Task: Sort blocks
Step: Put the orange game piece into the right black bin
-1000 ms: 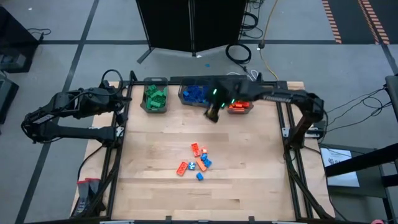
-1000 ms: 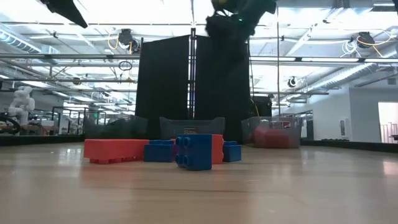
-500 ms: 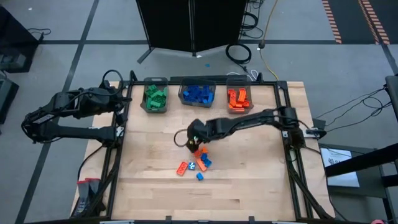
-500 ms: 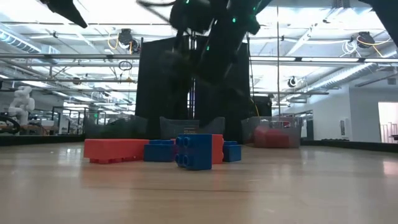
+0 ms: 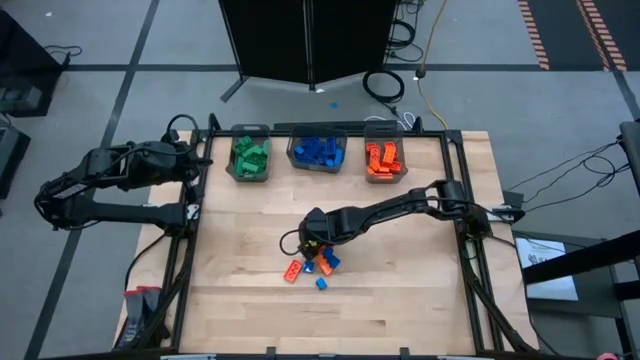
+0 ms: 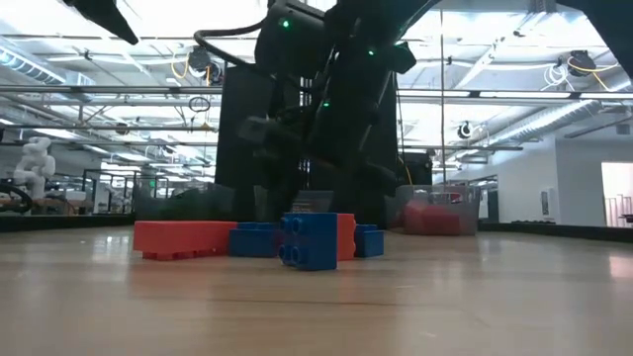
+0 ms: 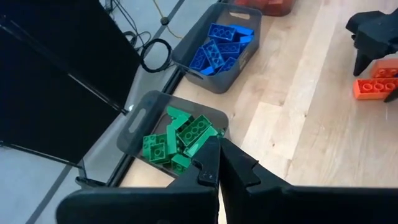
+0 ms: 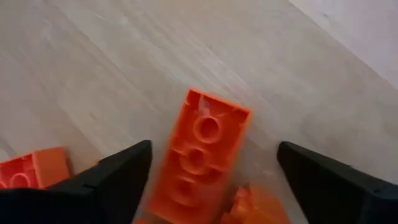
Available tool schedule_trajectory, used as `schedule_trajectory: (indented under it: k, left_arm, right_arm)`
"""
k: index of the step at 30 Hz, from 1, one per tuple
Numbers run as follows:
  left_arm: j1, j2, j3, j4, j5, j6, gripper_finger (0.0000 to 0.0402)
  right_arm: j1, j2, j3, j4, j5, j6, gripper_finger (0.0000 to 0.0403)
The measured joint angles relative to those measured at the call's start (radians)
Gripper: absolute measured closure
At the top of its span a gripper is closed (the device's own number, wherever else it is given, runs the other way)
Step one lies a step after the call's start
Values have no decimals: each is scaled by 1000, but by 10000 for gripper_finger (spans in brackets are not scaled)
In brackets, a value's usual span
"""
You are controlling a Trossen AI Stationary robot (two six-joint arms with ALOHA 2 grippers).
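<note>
left claw (image 7: 217,163): fingers together, parked left of the green bin (image 5: 249,158) | right claw (image 5: 313,243): fingers apart, low over the loose blocks (image 5: 312,266) mid-table | orange block (image 8: 202,156): lies flat between that claw's fingers, untouched

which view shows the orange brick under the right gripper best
The right wrist view: the orange brick fills the frame, hollow side up, between the open right gripper fingers. In the high view the arm covers most of it. The low view shows only dark gripper parts above the pile. The left wrist view shows it at the right edge.
</note>
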Motion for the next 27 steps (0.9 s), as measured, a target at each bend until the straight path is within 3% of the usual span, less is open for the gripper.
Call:
schedule_trajectory:
  k: [3,9,19,27]
  left_arm:
    - [0,0,0,0,0,14,402]
    - [0,0,0,0,0,17,402]
    - [0,0,0,1,0,24,402]
    - [0,0,0,1,0,24,402]
  right_arm:
    - [0,12,1,4,-5,-16,111]
    - [-2,28,2,2,-27,-67,285]
    - [-45,-30,47,-48,-3,-184,286]
    - [-156,-144,231,-376,271,-476,286]
